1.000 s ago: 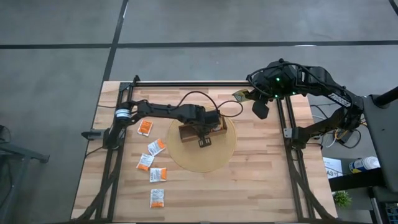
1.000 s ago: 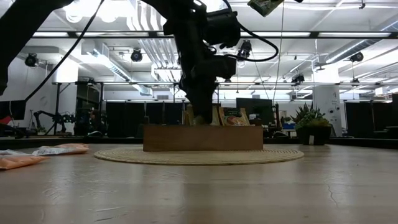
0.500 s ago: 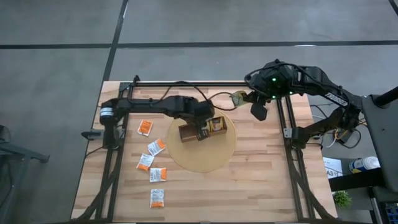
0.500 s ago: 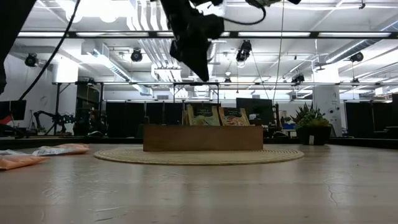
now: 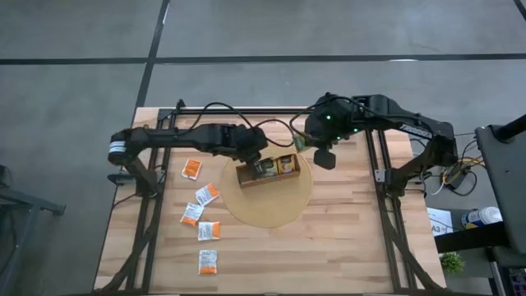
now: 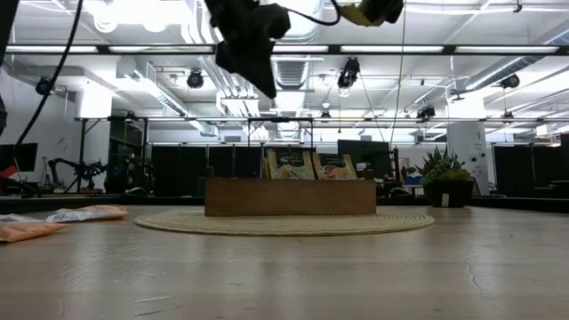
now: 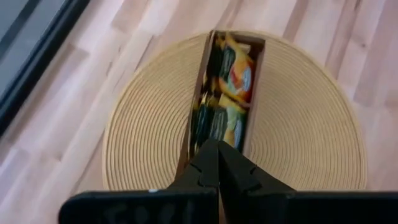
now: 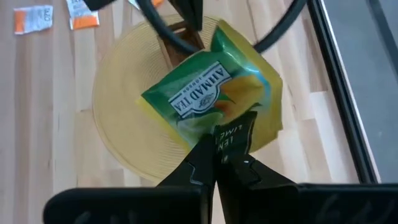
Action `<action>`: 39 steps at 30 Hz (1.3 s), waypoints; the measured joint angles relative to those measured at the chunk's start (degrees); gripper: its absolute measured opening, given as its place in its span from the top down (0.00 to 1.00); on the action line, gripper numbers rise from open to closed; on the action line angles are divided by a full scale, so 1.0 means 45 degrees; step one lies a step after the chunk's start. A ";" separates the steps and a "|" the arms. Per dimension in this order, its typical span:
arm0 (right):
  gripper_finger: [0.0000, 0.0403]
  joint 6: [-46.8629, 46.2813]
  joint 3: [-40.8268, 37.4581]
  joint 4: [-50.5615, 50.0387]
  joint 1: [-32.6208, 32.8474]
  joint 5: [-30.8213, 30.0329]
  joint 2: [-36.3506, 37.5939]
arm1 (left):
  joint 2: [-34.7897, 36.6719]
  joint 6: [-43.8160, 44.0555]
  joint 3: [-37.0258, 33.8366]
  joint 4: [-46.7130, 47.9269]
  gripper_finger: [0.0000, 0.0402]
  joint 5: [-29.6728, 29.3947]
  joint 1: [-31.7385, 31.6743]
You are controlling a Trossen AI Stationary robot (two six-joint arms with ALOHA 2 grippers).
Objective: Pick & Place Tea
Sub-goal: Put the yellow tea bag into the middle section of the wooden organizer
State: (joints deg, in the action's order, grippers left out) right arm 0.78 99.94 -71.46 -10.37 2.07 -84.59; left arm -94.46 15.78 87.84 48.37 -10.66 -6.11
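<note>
A brown wooden tray (image 5: 246,176) sits on a round woven mat (image 5: 267,205), with tea sachets (image 7: 231,84) standing upright in its compartments (image 6: 290,164). My left gripper (image 7: 217,163) hangs shut and empty above the tray's left part (image 5: 263,161). My right gripper (image 8: 219,163) is shut on a yellow-green tea sachet (image 8: 208,93), held high over the mat's far right edge (image 5: 302,141). More orange and white sachets (image 5: 206,195) lie flat on the table to the left of the mat. My right gripper pinches the yellow-green sachet between its two fingers at its dark label end (image 8: 229,135). The fingers slant down from the table's right side. The sachet sticks out flat beyond the fingertips, lifted clear of the mat and the tray.
Several loose sachets (image 5: 209,230) lie in a row along the table's left half, the nearest one (image 5: 208,261) close to the front edge. Black frame rails (image 5: 380,177) run along the table's sides. Bare wood shows in front of the mat.
My left gripper has risen out of the tray and drawn back toward the table's far left, still shut; a sachet it stood over now shows upright in the tray. My right gripper has carried its sachet leftward and a little down, toward the tray.
</note>
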 joint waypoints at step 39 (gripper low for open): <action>0.98 0.5696 -0.0073 0.1881 0.0301 -0.0173 -0.4540 | 0.6266 0.1541 -0.6627 -0.3825 1.00 -0.0228 -0.0005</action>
State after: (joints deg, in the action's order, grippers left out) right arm 26.42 99.61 -63.00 -9.02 1.30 -105.02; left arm -66.26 22.72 58.02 31.15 -11.68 -6.13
